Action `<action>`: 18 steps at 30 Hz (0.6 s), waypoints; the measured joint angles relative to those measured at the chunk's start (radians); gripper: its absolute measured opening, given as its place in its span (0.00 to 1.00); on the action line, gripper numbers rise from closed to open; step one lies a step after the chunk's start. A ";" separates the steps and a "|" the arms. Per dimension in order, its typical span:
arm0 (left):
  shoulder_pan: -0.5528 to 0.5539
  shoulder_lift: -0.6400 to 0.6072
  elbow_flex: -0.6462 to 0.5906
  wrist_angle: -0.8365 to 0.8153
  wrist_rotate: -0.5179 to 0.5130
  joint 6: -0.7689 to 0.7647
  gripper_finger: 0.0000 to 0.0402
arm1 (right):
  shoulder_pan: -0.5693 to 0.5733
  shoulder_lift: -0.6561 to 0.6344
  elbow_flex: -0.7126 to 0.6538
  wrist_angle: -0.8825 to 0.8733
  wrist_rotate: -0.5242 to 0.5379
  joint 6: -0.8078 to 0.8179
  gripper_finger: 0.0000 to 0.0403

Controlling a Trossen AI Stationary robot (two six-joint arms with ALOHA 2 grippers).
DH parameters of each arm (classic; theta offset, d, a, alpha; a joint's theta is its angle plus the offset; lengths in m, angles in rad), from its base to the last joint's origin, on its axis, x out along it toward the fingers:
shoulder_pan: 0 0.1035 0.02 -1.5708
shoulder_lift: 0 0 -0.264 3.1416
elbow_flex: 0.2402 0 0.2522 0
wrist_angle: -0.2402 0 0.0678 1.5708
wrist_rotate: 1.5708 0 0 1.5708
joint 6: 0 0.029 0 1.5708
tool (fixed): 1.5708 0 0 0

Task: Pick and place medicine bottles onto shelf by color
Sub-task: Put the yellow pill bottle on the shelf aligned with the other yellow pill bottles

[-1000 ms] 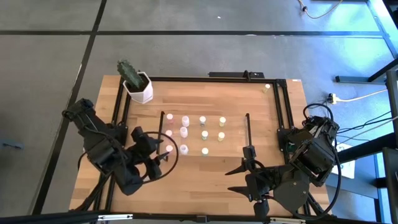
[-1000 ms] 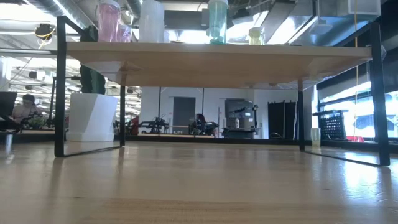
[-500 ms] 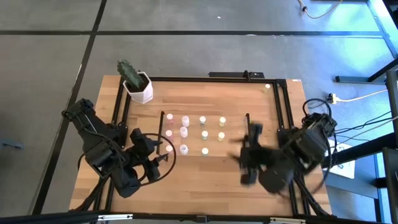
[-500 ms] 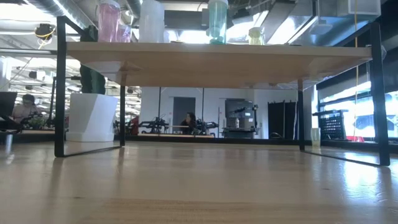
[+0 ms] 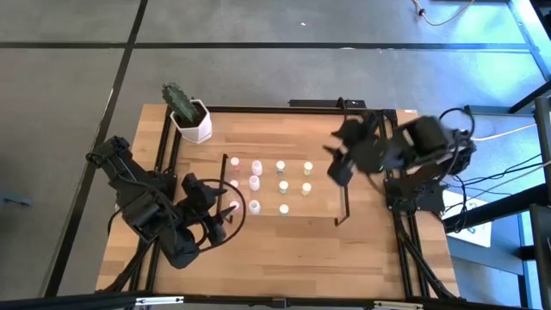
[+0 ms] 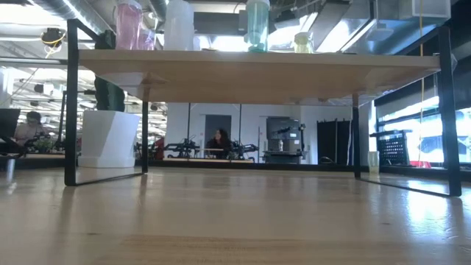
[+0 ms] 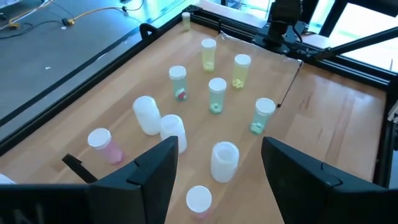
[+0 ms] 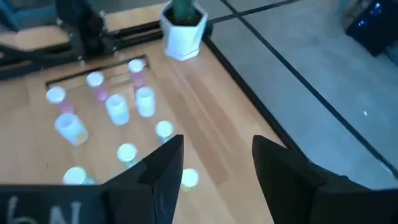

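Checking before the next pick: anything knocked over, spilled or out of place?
Nothing is tipped or spilled. One small yellowish bottle stands alone near the far right corner of the table, off the shelf where the other bottles stand upright in rows.

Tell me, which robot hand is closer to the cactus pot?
The left. Its gripper sits at the shelf's near left corner, below the cactus pot in the high view. The right gripper hangs by the shelf's far right end, clearly farther from the pot.
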 joint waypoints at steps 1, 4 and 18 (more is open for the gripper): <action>0.004 0.000 0.000 0.000 0.000 0.000 0.56 | -0.019 -0.020 -0.016 0.002 -0.002 0.000 0.48; 0.011 0.000 0.000 0.000 0.000 0.000 0.56 | -0.073 -0.111 -0.135 0.000 -0.001 0.008 0.48; 0.050 0.000 0.000 0.000 0.001 0.007 0.56 | -0.348 -0.510 -0.731 -0.004 -0.043 0.554 0.40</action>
